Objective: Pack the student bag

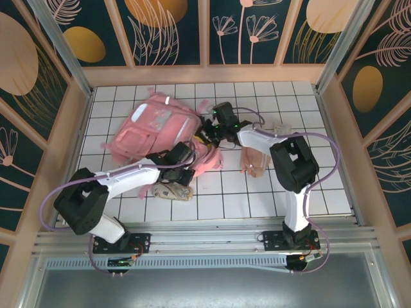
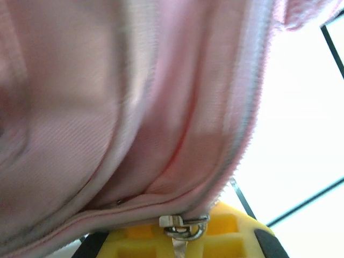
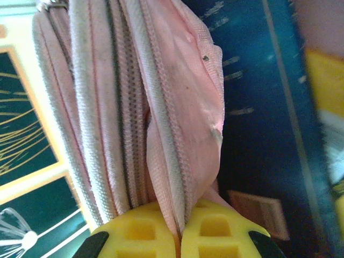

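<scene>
The student bag (image 1: 153,127), a large pink backpack, lies at the back left of the tiled table. My left gripper (image 1: 187,158) sits at its right lower corner. In the left wrist view the yellow fingers (image 2: 236,228) of that gripper (image 2: 183,241) are shut on a metal zipper pull (image 2: 184,226) under the bag's pink fabric (image 2: 107,107). My right gripper (image 1: 213,130) reaches in from the right at the bag's edge. In the right wrist view this gripper (image 3: 181,236) is shut on a fold of the bag's pink cloth and zipper tape (image 3: 161,123), which rises from between the pads.
A small peach-pink pouch (image 1: 257,160) lies right of the bag, beside the right arm. A beige patterned item (image 1: 171,190) rests under the left forearm. A small clear object (image 1: 282,131) sits further right. Wooden walls ring the table.
</scene>
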Controlling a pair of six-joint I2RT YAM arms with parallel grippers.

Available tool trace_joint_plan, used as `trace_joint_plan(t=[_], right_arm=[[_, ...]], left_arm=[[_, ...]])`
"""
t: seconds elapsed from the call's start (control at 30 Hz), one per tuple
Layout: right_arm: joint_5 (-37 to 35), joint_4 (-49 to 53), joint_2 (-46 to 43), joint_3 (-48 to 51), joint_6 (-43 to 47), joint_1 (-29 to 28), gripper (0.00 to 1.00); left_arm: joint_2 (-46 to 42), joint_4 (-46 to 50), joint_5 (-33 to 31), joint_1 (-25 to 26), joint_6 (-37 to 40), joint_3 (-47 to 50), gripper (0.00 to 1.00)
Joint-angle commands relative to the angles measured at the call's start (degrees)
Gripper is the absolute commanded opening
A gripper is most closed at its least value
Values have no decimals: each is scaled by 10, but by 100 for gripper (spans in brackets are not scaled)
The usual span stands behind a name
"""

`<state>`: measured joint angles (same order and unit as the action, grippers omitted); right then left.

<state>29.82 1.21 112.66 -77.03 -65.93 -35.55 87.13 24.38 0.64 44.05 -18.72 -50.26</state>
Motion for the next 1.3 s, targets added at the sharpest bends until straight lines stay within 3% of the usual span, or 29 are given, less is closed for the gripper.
trace_joint_plan(t=[0.0, 0.1, 0.2, 0.23, 0.3, 0.33, 0.37, 0.4, 0.47, 0.6, 0.77, 0.87, 1.0, 1.27], right_arm=[[72, -55, 15, -9, -66, -69, 0], [60, 21, -8, -8, -21, -65, 4], [62, 16, -63, 58, -26, -41, 7], [65, 46, -70, 53, -4, -35, 18], [40, 139, -83, 22, 70, -25, 50], [25, 187, -89, 5, 111, -20, 57], [16, 222, -96, -7, 143, -14, 58], [-1, 263, -106, -18, 170, -10, 59], [-24, 315, -133, -15, 207, -2, 60], [-59, 379, -190, 23, 256, -11, 59], [-56, 373, -207, 47, 264, -97, 59], [-69, 341, -184, 45, 252, -143, 56], [-105, 302, -131, 31, 258, -182, 53], [-200, 339, -31, -20, 286, -206, 49]], left_arm=[[-21, -19, 46, 7, 2, -33, 0], [-37, -14, 20, 7, 11, -24, 0], [-40, -28, 19, 7, 2, -18, 0], [-37, -32, 19, 7, 1, -20, 0], [-32, -40, 18, 7, -5, -25, 0], [-33, -42, 16, 6, -11, -28, 14], [-37, -40, 17, 6, -13, -31, 35], [-45, -33, 18, 7, -17, -35, 65], [-70, -15, 15, 7, -21, -42, 99], [-137, 43, 1, 6, -28, -72, 99], [-182, 109, -48, 2, -48, -104, 99], [-191, 123, -107, -23, -78, -85, 99], [-214, 98, -109, -92, -103, -36, 99], [-248, 124, -147, -133, -116, -52, 99]])
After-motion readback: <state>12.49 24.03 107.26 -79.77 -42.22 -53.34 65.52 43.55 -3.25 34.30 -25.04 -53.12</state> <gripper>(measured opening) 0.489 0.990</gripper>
